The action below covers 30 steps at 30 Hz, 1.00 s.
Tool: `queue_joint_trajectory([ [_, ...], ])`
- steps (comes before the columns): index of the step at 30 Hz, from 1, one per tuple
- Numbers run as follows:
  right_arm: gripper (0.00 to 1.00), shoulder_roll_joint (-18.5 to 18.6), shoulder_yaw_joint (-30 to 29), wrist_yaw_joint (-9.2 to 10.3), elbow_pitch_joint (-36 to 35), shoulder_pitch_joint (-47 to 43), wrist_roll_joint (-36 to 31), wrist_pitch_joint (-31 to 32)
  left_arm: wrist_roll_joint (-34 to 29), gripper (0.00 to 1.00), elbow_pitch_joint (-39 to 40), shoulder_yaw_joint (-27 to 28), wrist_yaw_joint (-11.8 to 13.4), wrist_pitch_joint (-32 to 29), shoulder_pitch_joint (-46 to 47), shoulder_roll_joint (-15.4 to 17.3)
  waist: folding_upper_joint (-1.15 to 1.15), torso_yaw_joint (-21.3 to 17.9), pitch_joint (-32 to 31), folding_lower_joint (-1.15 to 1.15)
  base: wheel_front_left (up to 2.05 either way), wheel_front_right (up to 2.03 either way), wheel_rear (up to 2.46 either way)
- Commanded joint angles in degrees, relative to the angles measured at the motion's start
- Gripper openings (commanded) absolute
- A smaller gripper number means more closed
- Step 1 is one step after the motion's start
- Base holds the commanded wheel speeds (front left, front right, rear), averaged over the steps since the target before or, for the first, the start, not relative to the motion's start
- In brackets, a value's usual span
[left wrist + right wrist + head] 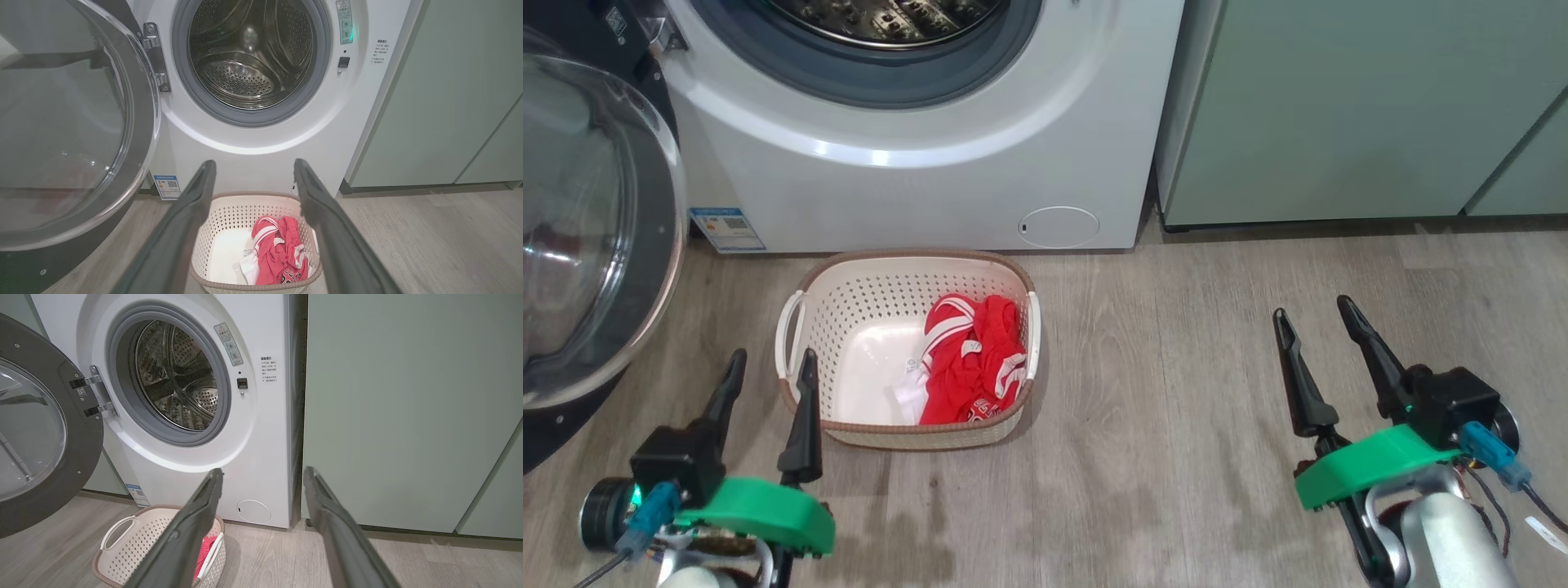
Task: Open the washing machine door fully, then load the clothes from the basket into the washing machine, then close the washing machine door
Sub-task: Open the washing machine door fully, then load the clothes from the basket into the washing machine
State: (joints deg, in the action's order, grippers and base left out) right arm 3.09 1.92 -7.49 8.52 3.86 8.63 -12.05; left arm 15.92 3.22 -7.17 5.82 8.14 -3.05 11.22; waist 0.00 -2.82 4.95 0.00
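My left gripper (774, 354) and right gripper (1312, 307) are spread, empty; red clothes (972, 359) lie ahead-right, nearer the left one.

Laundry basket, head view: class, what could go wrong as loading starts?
The red clothes bunch against the basket at its right wall, so a grab may snag the perforations. The small white cloth, tucked beside them, might be left behind. The open washing machine door stands close beside the left gripper; lifting could knock it.

The door (592, 233) stands open; red clothes (972, 363) lie in the cream basket (866, 306) before the washing machine (890, 196).
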Motion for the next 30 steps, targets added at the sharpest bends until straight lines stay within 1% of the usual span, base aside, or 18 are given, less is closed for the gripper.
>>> queue_joint_trajectory([
  [1,1.00,-0.21,1.08,0.00,-2.06,1.52,0.22,-0.28,-0.69,1.00,1.83,1.99,0.43,0.04,1.73,1.30,0.00,-0.07,0.14,0.00,0.00,0.00,0.00],
  [15,1.00,-0.21,0.90,0.00,-1.66,1.72,0.33,-0.68,-0.72,1.00,1.59,1.43,0.54,-0.12,2.27,2.04,0.00,-0.47,0.43,0.00,0.00,0.00,0.00],
  [22,1.00,-0.21,0.75,0.00,-1.57,1.86,0.35,-0.84,-0.73,1.00,1.68,1.21,1.04,-0.36,2.34,2.13,0.00,-0.67,0.54,0.00,0.00,0.00,0.00],
  [30,1.00,-0.21,0.64,0.00,-1.55,1.90,0.55,-0.96,-0.57,1.00,2.03,0.79,1.22,-0.35,2.56,2.21,0.00,-0.97,0.83,0.00,0.93,-0.93,0.00],
])
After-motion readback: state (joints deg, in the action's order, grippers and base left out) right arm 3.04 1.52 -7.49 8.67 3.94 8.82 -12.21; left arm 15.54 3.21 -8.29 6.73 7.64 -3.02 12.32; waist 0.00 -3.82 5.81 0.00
